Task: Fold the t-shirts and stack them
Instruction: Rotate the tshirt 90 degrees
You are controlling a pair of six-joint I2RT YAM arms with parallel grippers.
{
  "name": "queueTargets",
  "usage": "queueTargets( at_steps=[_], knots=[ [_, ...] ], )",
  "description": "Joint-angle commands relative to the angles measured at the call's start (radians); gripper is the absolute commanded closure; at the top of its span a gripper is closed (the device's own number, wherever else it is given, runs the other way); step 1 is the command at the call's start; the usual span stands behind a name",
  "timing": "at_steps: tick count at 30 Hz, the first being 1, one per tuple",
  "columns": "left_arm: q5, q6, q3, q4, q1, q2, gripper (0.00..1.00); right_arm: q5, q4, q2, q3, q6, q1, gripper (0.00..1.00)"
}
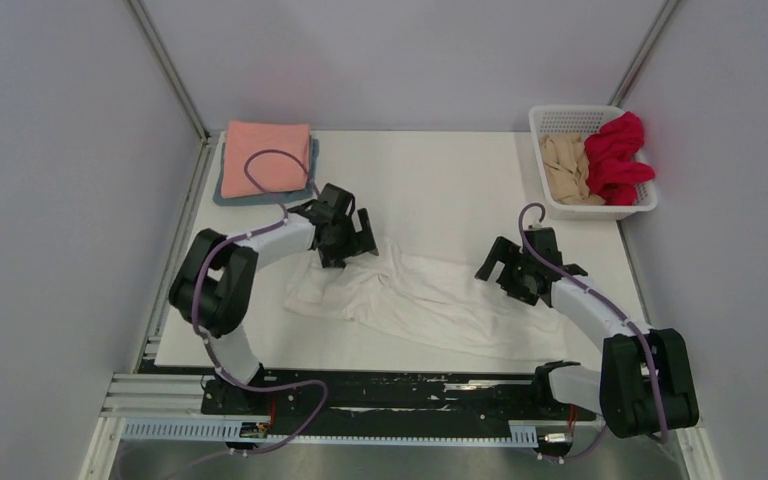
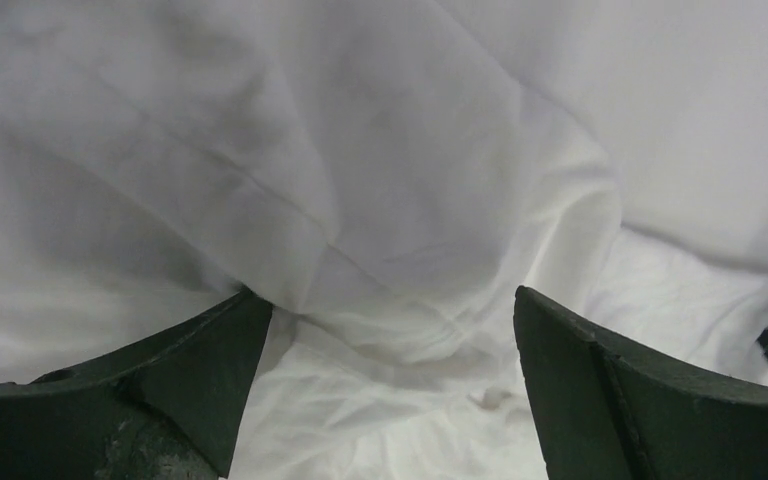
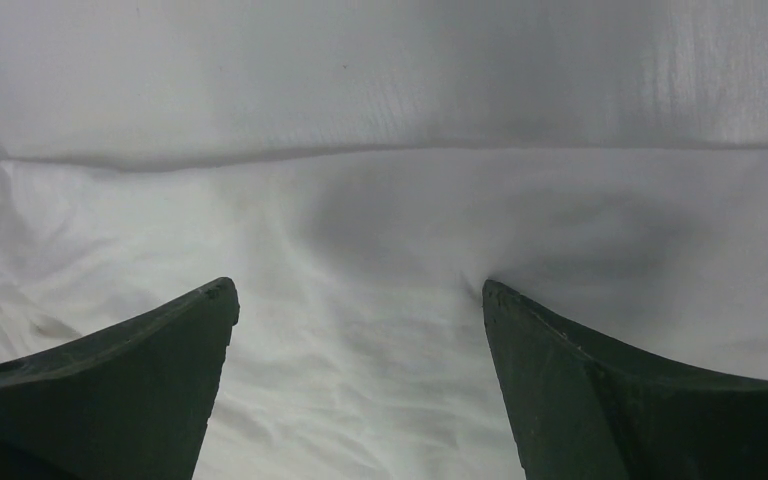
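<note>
A crumpled white t-shirt (image 1: 415, 300) lies spread across the middle of the table. My left gripper (image 1: 345, 250) is open and pressed down at the shirt's upper left edge; in the left wrist view its fingers (image 2: 200, 370) straddle wrinkled white cloth (image 2: 390, 250). At the shirt's right end my right gripper (image 1: 505, 275) is open too, with both fingertips (image 3: 520, 330) resting on smooth white fabric (image 3: 360, 330). A folded salmon pink t-shirt (image 1: 267, 155) lies on a folded grey-blue one (image 1: 228, 192) at the back left. The red t-shirt (image 1: 618, 155) and the beige t-shirt (image 1: 566, 168) sit bunched in the basket.
The white lattice basket (image 1: 560, 118) stands at the table's back right corner. Grey walls close in on the left, back and right. A purple cable (image 1: 260, 170) from the left arm loops over the folded stack.
</note>
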Motion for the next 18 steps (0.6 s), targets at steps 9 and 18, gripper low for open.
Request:
queueTargets(
  at_steps=[9, 18],
  knots=[
    [0.123, 0.348, 1.073, -0.415, 0.091, 0.76, 0.0, -0.342, -0.025, -0.063, -0.136, -0.004, 0.017, 0.0],
    [0.4, 0.316, 1.385, -0.369, 0.155, 0.963, 0.0, -0.568, 0.043, -0.089, -0.195, 0.034, 0.278, 0.0]
  ],
)
